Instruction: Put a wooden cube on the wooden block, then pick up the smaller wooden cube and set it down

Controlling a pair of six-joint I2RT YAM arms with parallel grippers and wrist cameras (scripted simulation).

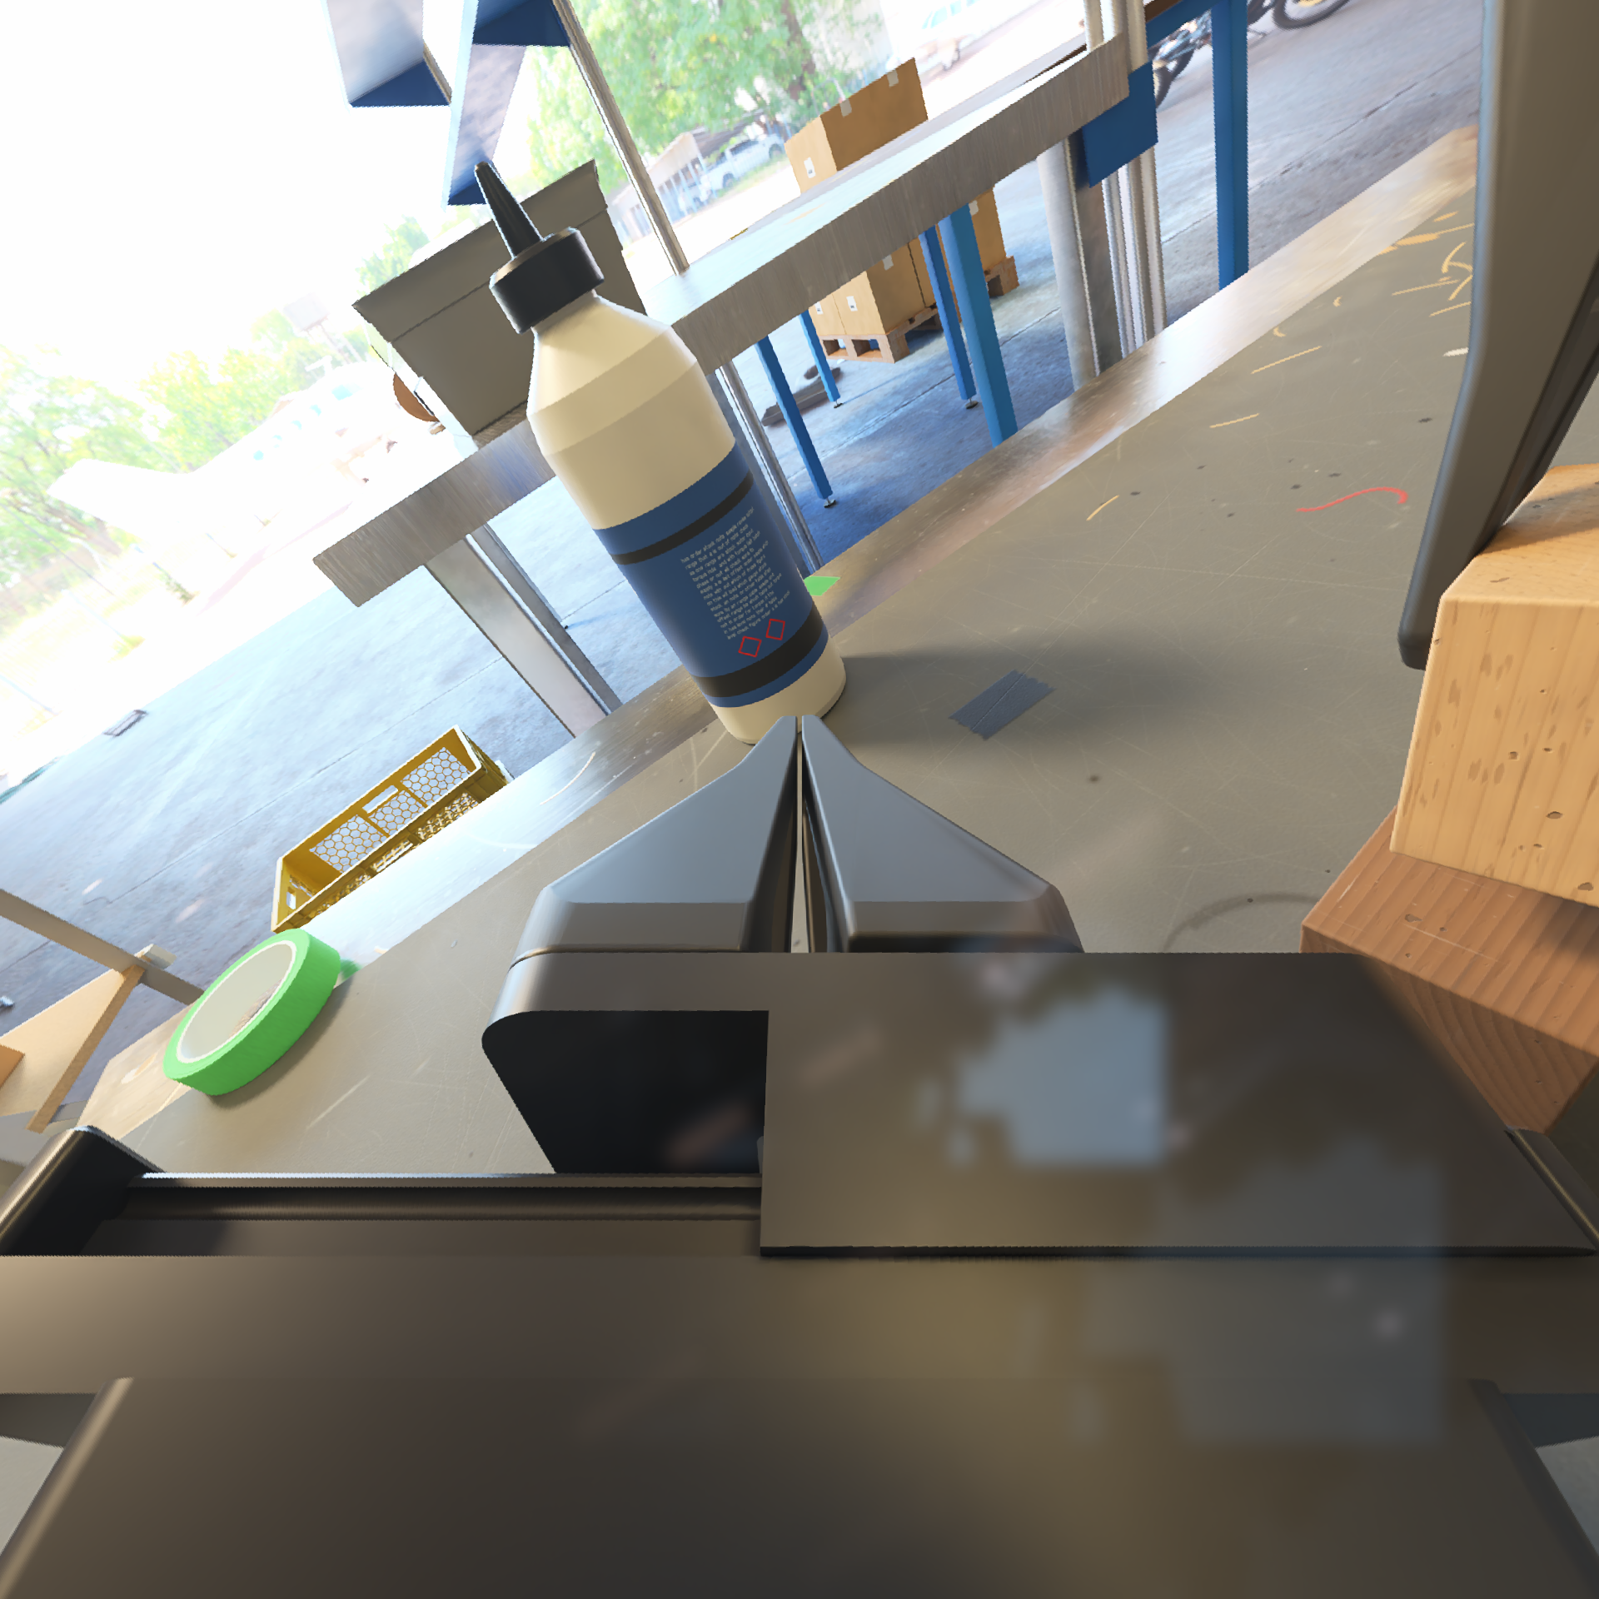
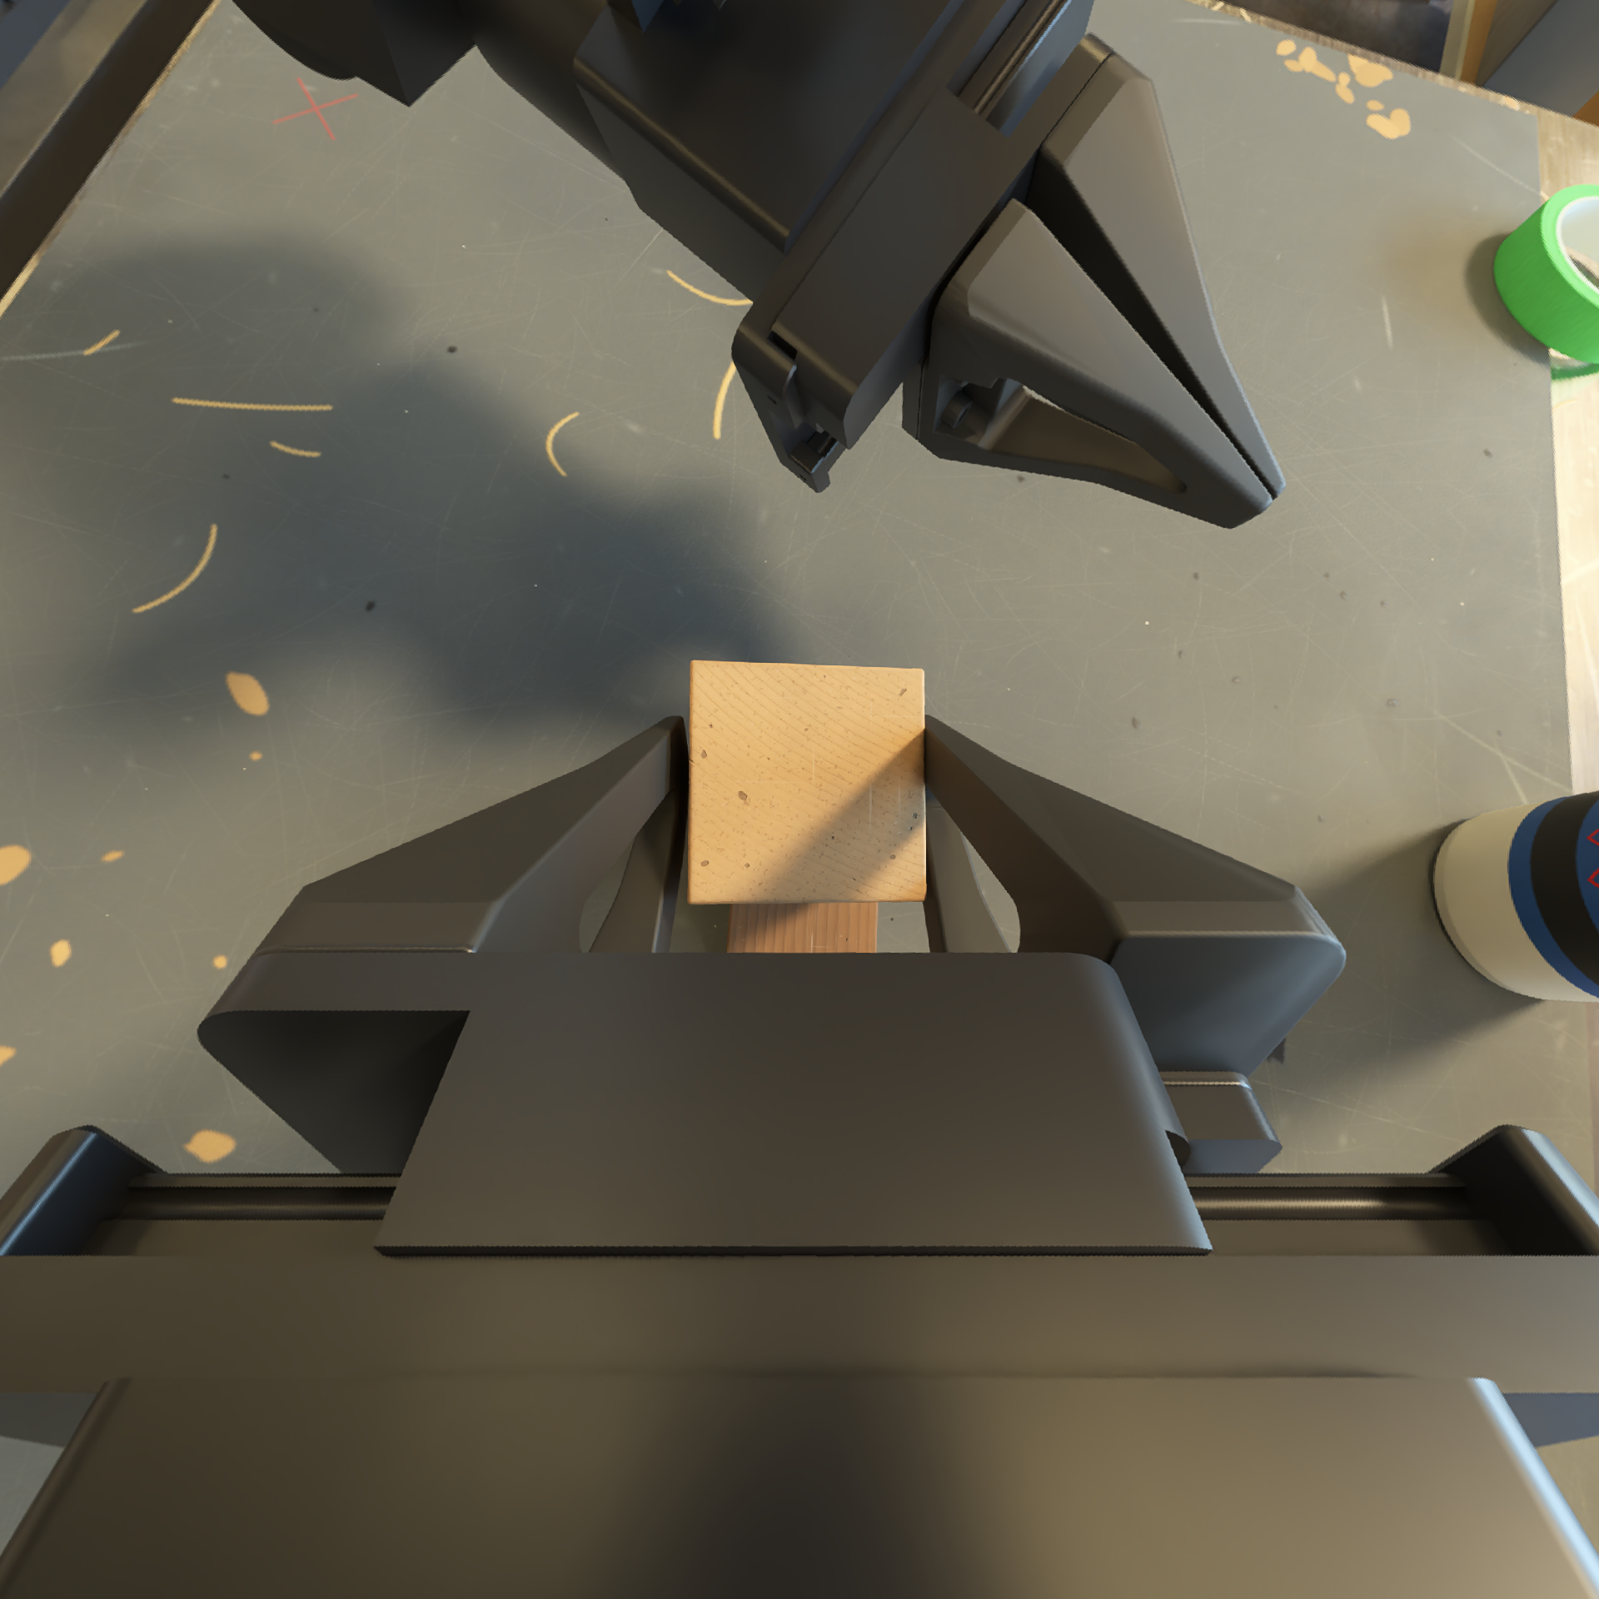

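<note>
Flanking cube edges, right gripper

Left pincer near cube, glue bottle beside, green tape roll leftward

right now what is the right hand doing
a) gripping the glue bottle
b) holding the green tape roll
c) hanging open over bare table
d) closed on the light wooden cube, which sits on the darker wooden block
d: in the right wrist view the right hand has a finger against each side of the light wooden cube, with the darker wooden block showing just beneath it.
</note>
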